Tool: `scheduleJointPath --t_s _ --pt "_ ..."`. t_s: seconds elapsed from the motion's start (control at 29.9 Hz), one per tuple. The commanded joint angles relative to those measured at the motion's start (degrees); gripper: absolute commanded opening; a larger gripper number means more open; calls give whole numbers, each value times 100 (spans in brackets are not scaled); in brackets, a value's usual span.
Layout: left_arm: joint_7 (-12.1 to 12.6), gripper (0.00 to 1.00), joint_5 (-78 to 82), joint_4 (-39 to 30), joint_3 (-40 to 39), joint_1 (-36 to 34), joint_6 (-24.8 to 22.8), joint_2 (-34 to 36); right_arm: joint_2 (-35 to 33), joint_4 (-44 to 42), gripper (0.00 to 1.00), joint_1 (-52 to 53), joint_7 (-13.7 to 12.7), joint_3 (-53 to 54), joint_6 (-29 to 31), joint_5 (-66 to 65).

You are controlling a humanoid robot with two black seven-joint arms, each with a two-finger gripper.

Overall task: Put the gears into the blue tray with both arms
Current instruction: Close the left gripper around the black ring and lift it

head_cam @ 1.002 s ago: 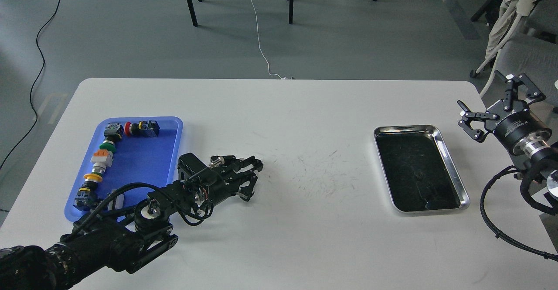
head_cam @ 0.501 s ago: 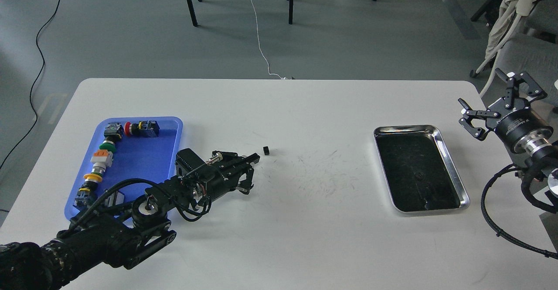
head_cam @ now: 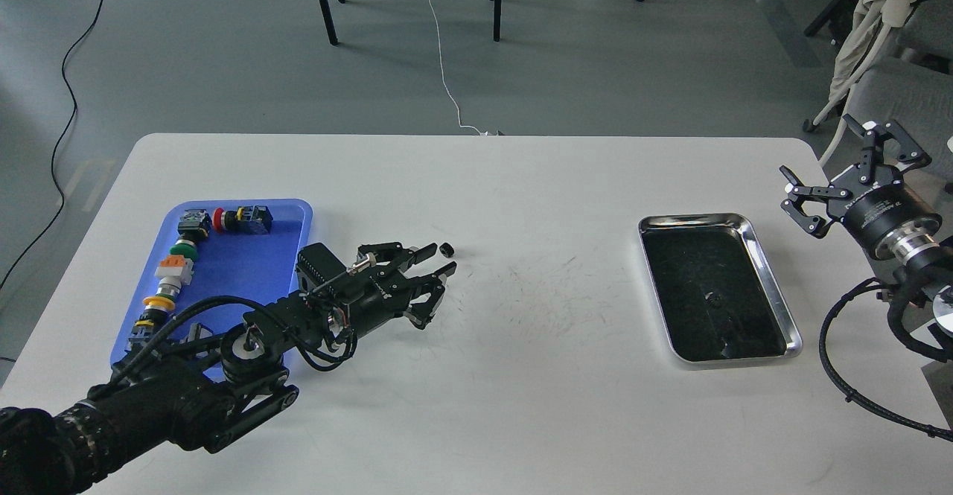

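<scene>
Broadly, the white tabletop (head_cam: 521, 376) fills the view and carries everything; the two black arms come next in size, the left one reaching in low from the bottom left and the right one hanging off the right edge; then the blue tray (head_cam: 246, 264) at the left and the metal tray (head_cam: 774, 294) at the right, well apart from each other.

Inside the blue tray a row of colourful switches (head_cam: 173, 272) runs along its far and left sides; no gear can be made out among them, though the left arm hides the near part of the tray. The metal tray shows only a few small specks on its dark bottom, too small to name.

The left tool (head_cam: 435, 272) lies low over the tabletop just right of the blue tray, its fingers spread and gripping nothing; the right tool (head_cam: 852, 171) hovers beyond the metal tray, fingers likewise apart and empty.

Smallest of all, one gear (head_cam: 447, 249) sits on the bare tabletop just beyond the upper fingertip of the left tool, near it but not between the fingers.

By my reading the task is late: this gear is not yet grasped, and carrying it into the blue tray remains.
</scene>
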Motion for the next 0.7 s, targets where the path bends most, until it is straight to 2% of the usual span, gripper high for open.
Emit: scheduleJointPath --t_s 0.0,0.23,0.43,0.67 --pt "56 92 -19 272 9 -73 -29 -139 -4 -1 97 1 2 0 0 0" --pt "65 92 -194 1196 9 -222 7 -518 -4 -1 97 1 2 0 0 0" --pt "65 92 -450 1486 18 -302 15 -720 13 -10 97 -8 2 0 0 0" --pt "65 89 -564 1478 9 -328 33 -931 31 -10 97 -8 2 0 0 0"
